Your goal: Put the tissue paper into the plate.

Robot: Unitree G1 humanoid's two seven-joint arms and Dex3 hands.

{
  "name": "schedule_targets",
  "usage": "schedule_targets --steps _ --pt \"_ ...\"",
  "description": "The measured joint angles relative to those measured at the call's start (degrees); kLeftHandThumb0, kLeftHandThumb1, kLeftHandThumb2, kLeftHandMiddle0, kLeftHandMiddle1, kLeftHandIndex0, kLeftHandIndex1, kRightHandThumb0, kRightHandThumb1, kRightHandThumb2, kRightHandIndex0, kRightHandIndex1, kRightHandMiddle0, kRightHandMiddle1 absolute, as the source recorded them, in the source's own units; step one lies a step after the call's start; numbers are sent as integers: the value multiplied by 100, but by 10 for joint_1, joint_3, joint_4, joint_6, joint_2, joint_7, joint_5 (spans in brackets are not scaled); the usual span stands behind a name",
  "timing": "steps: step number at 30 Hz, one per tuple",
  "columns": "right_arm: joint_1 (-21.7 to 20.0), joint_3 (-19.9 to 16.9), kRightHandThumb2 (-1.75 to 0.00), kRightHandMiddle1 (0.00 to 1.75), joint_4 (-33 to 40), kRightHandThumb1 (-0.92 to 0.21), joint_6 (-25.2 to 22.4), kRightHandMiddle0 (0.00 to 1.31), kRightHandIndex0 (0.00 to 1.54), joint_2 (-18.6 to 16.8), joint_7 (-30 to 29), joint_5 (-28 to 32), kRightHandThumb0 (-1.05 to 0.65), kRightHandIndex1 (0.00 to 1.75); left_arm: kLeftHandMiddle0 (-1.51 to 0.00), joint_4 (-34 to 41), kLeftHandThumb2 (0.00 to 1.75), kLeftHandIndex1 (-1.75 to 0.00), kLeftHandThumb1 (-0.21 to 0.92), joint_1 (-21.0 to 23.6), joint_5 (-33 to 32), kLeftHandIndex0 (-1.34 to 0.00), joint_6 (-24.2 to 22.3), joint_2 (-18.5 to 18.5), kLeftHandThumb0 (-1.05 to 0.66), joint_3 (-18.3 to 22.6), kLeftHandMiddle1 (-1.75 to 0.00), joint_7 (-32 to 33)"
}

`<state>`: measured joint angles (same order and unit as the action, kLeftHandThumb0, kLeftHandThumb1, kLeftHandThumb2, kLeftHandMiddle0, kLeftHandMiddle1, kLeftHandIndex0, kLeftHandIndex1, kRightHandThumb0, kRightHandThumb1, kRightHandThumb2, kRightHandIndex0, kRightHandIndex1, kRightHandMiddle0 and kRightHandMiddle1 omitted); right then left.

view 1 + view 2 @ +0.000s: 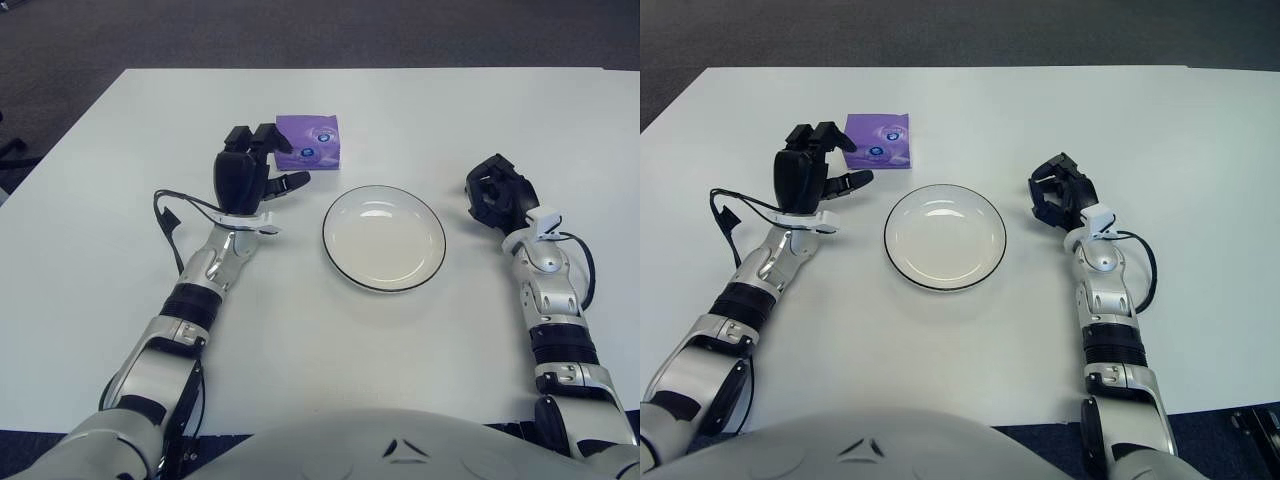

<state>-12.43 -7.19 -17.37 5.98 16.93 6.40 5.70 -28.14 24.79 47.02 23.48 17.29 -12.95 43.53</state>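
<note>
Left eye view: left hand point(248, 176), fingers spread and holding nothing, just left of tissue pack point(308, 142)

So the plate point(384, 238) sits pretty much dead centre on the table point(420, 120). The tissue pack point(310, 144) is up at about 11 o'clock from the plate, farther back on the table, lying flat. The left hand point(247, 176) is at roughly 10 o'clock from the plate, just left of the pack and a bit nearer the robot. The right hand point(498, 193) is over at 3 o'clock, close to the plate's rim.
</note>
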Motion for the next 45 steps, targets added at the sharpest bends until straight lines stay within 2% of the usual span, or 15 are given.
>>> schedule_targets --steps 4,8,21,29,35,45 --pt "1 0 -77 175 -2 -73 1 32 80 0 0 0 -37 175 -54 -12 24 -33 92 7 0 -39 12 8 -53 -13 -6 -15" --pt "1 0 -77 175 -3 -73 3 32 80 0 0 0 -37 175 -50 -28 29 -25 92 19 2 -36 21 13 -60 -26 -1 -17" --pt "-3 1 -77 175 -9 -73 7 32 80 0 2 -1 -37 175 -29 -37 38 -14 92 77 30 -25 11 29 -80 -60 0 -42" --pt "-5 2 -77 175 -13 -73 10 32 80 0 2 -3 -37 175 -21 -36 49 -9 92 111 40 -21 -19 31 -91 -76 0 -71" --pt "-7 3 -77 175 -16 -72 12 32 80 0 3 -6 -37 175 -14 -62 56 -6 92 137 45 -19 -37 31 -98 -88 0 -79" --pt "-8 4 -78 175 -18 -72 13 32 80 1 2 -6 -37 175 -8 -89 59 -4 92 180 98 -17 -83 37 -100 -121 0 -71"
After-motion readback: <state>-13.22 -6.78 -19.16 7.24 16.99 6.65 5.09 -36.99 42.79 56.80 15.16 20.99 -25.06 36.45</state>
